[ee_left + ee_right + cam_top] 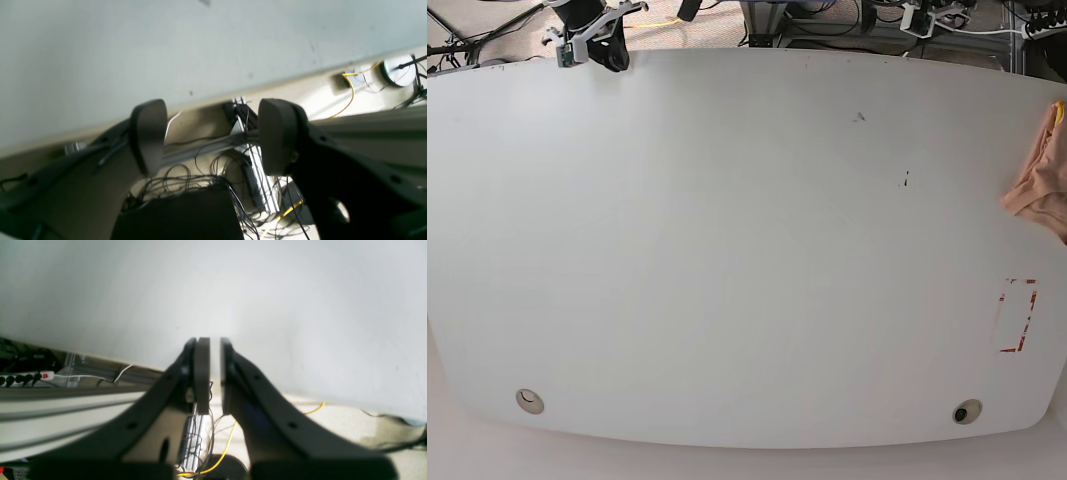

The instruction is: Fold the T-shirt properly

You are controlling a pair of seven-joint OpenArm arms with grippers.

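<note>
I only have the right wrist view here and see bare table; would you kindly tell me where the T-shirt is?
Observer: The T-shirt lies bunched at the table's right edge in the base view, partly out of frame.
Operator: Thank you; is the left gripper holding it?
Observer: No, the left gripper is open with nothing between its fingers.
Operator: Is anything marked near the shirt?
Observer: Yes, a red dashed rectangle lies below it in the base view, apart from the cloth.

A white table (727,250) bears a red-marked rectangle (1017,316); cables (200,180) lie below.
</note>
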